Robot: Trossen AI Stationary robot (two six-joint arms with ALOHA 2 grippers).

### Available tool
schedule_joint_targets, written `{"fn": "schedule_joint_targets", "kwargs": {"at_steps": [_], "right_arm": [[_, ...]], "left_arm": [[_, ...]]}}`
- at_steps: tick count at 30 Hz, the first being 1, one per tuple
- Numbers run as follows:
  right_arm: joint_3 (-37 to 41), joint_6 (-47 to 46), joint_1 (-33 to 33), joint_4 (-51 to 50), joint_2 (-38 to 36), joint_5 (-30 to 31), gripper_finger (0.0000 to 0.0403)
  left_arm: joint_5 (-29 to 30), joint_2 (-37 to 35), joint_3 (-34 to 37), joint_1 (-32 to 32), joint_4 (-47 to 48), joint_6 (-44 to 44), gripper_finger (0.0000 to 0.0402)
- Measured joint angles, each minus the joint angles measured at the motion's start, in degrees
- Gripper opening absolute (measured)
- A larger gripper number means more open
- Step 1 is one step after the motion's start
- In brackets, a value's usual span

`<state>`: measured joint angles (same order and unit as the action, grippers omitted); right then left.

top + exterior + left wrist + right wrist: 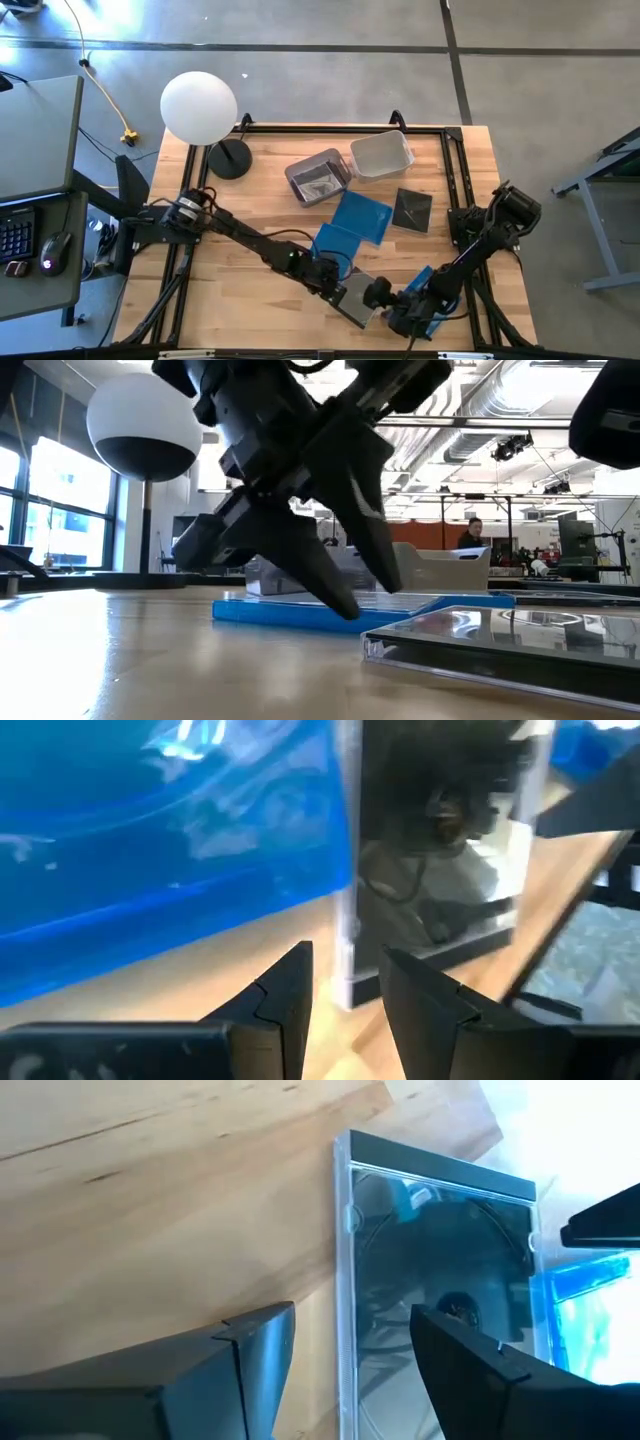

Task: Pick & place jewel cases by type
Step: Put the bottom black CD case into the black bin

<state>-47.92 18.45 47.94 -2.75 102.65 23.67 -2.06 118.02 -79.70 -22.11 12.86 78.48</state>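
Note:
A dark jewel case with a clear shiny front [358,298] [500,640] [440,1270] lies flat near the table's near edge. My left gripper [335,280] [345,1005] is open, its tips low at the case's left corner [345,975] and beside a blue case [335,243] [150,840]. My right gripper [388,302] [350,1365] is open on the case's right, hovering over its edge. A second blue case [360,215] overlaps the first. Another dark case [412,210] lies flat farther back. More blue [432,300] shows under the right arm.
A grey tub [318,177] and a clear tub [381,153] stand at the far middle of the table. A lamp with a white globe [200,108] stands at the far left corner. Bare wood [230,300] lies at the near left.

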Motion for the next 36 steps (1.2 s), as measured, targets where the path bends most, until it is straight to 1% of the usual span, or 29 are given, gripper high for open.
{"fn": "schedule_joint_targets", "kwargs": {"at_steps": [3,8,17,21,25,30,33,36], "right_arm": [[0.0,0.9,-0.3,0.1,0.0,0.3,0.0197],[0.1,4.7,-0.9,0.5,0.1,4.4,0.0197],[0.1,10.6,-3.6,0.9,-0.1,0.8,0.0197],[0.1,15.1,-2.7,1.5,-0.1,1.5,0.0197],[0.2,14.9,-1.5,2.8,0.1,6.3,0.0197],[0.2,14.8,-0.8,3.7,-0.1,6.3,0.0197],[0.2,14.1,-0.5,3.5,-0.2,7.5,0.0197],[0.2,14.0,-0.5,2.7,-0.2,8.0,0.0197]], "left_arm": [[0.0,1.9,-0.2,0.0,-2.1,0.0,0.0117],[0.1,3.3,-0.3,-0.5,-6.0,0.4,0.0117],[0.3,3.4,-0.1,-0.4,-6.9,0.9,0.0117],[-0.1,3.4,0.0,-0.4,-7.9,0.0,0.0117],[-0.1,3.2,0.1,-0.4,-8.9,-0.8,0.0117],[-1.5,3.0,0.1,-0.6,-9.7,-1.5,0.0117],[-3.3,2.9,-1.1,-0.5,-9.1,-1.6,0.0117],[-3.7,2.8,-2.2,-0.6,-8.7,-2.8,0.0117]]}}
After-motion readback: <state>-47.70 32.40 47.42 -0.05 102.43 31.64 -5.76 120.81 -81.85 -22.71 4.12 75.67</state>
